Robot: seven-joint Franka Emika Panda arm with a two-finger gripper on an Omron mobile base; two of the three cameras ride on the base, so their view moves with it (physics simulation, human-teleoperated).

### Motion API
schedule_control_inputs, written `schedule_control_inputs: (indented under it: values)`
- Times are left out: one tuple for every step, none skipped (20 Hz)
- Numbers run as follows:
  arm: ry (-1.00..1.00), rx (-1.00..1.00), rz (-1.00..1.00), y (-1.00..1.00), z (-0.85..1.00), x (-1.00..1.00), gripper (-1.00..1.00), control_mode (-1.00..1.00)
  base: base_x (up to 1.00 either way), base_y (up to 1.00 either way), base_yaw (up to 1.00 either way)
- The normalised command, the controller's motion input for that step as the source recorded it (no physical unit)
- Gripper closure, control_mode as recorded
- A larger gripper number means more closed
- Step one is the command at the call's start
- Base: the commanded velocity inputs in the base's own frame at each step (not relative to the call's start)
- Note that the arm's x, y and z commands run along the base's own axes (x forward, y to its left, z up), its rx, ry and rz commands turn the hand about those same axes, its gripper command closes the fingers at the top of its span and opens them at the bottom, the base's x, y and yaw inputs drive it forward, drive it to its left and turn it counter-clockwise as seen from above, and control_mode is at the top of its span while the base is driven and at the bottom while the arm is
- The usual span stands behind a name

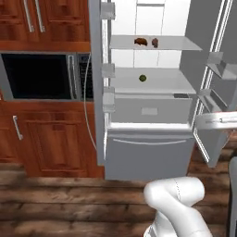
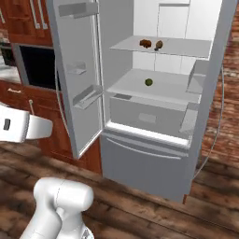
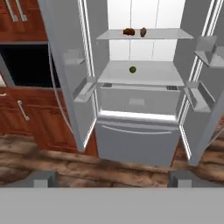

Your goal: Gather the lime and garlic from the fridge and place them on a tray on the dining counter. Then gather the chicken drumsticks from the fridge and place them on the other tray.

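Observation:
The fridge stands straight ahead with both doors swung wide open. The lime sits alone on the middle glass shelf. On the shelf above lie the two chicken drumsticks, side by side. My gripper is open and holds nothing. It faces the fridge from well back, above the floor. Garlic, the trays and the dining counter are out of view.
A black built-in oven sits in red-brown wooden cabinets left of the fridge. The open doors with their shelf bins flank the opening. A brick wall stands to the right. Wooden floor lies in front.

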Motion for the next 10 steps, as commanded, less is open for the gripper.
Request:
schedule_control_inputs:
  values:
    - [0.00, 0.00, 0.00, 0.00, 0.00, 0.00, -1.00, 1.00, 0.64, 0.71, -0.28]
    - [0.00, 0.00, 0.00, 0.00, 0.00, 0.00, -1.00, 1.00, 0.76, 0.38, -0.31]
    - [0.00, 0.00, 0.00, 0.00, 0.00, 0.00, -1.00, 1.00, 0.76, -0.05, -0.33]
    - [0.00, 0.00, 0.00, 0.00, 0.00, 0.00, -1.00, 1.00, 0.61, -0.16, -0.30]
    - [0.00, 0.00, 0.00, 0.00, 0.00, 0.00, -1.00, 1.00, 0.49, -0.49, -0.28]
    - [0.00, 0.00, 0.00, 0.00, 0.00, 0.00, -1.00, 1.00, 0.44, -0.77, -0.28]
    - [0.00, 0.00, 0.00, 0.00, 0.00, 0.00, -1.00, 1.00, 0.38, -0.91, -0.27]
    - [0.00, 0.00, 0.00, 0.00, 0.00, 0.00, -1.00, 1.00, 0.36, -0.94, -0.26]
    - [0.00, 0.00, 0.00, 0.00, 0.00, 0.00, -1.00, 1.00, 0.38, -0.88, -0.25]
    - [0.00, 0.00, 0.00, 0.00, 0.00, 0.00, -1.00, 1.00, 0.39, -0.60, -0.20]
